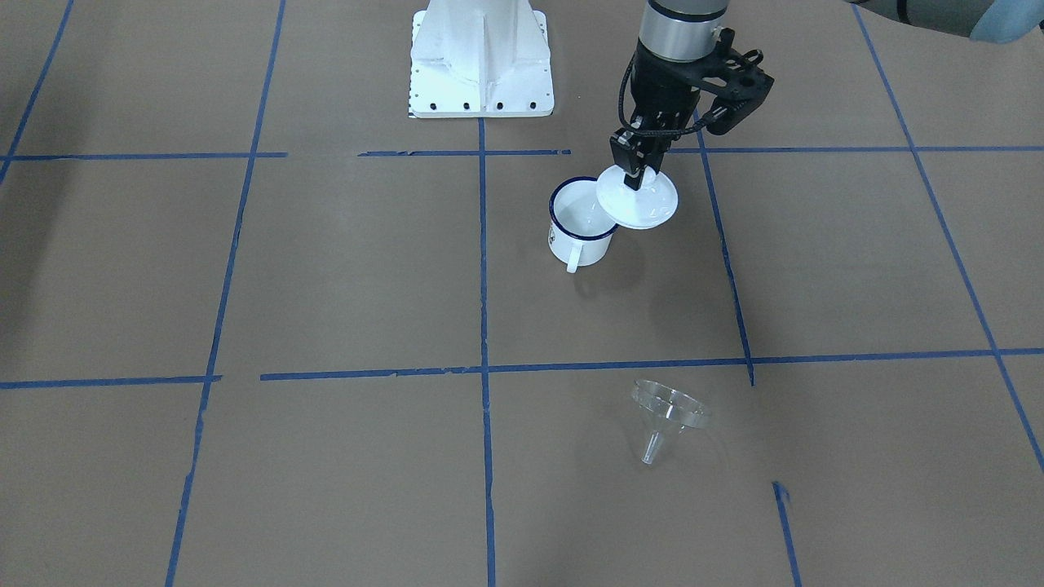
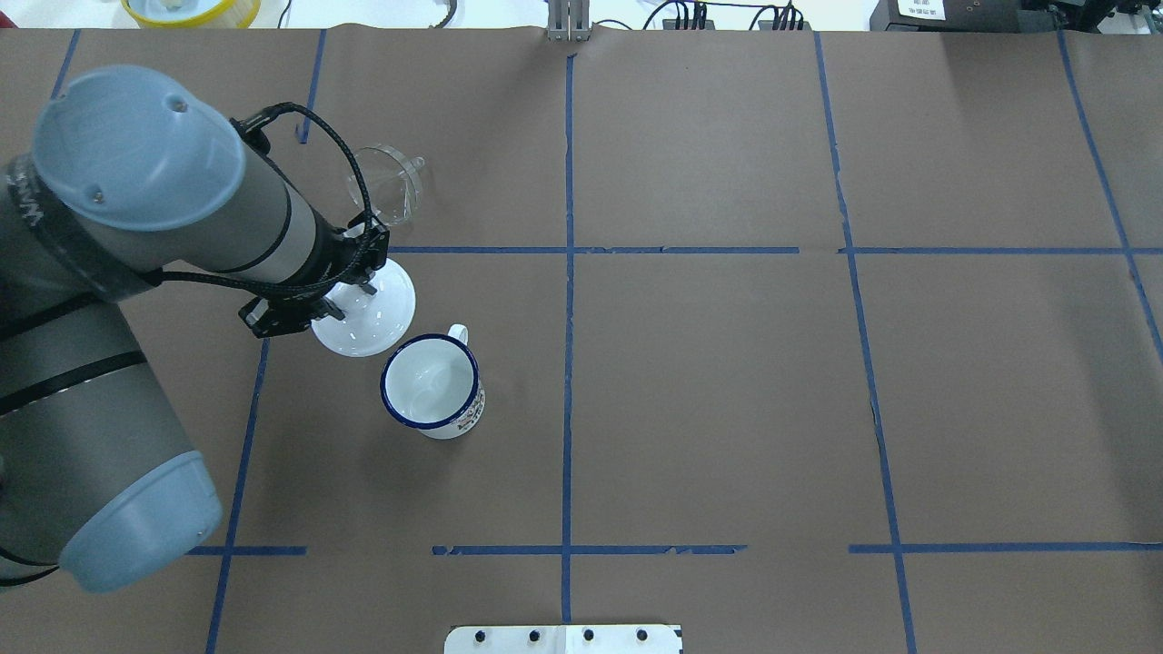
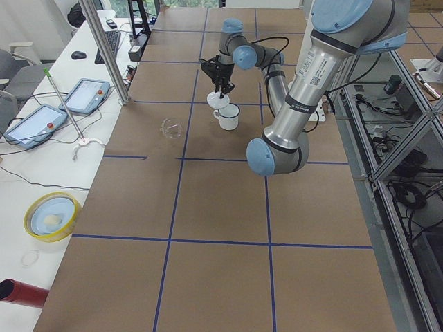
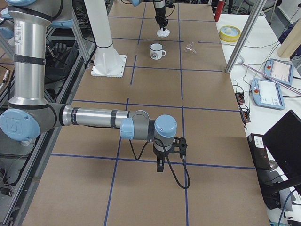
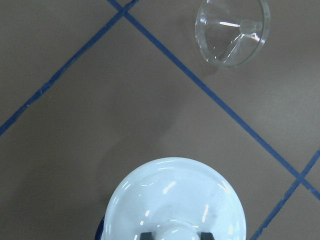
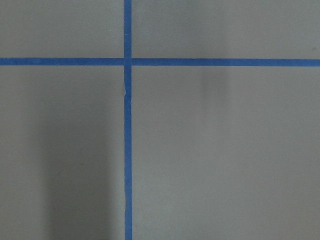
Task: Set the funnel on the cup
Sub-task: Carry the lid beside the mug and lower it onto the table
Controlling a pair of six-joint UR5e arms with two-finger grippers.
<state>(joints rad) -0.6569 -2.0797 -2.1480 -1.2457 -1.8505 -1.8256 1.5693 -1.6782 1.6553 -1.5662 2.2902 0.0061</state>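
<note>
The cup (image 2: 432, 383), a white mug with a dark blue rim, stands open and upright on the brown paper; it also shows in the front view (image 1: 581, 220). The clear funnel (image 2: 386, 184) lies on its side beyond it, also in the front view (image 1: 667, 412) and the left wrist view (image 5: 232, 30). My left gripper (image 1: 639, 175) is shut on the knob of a round white lid (image 1: 638, 198) and holds it beside the cup's rim, off the cup's mouth. My right gripper (image 4: 160, 165) hangs over bare table far from these things; I cannot tell whether it is open or shut.
The white robot base (image 1: 481, 61) stands behind the cup. Blue tape lines (image 2: 568, 272) grid the table. A yellow bowl (image 2: 191, 9) sits at the far edge. Monitors and cables lie on the side bench (image 3: 41, 124).
</note>
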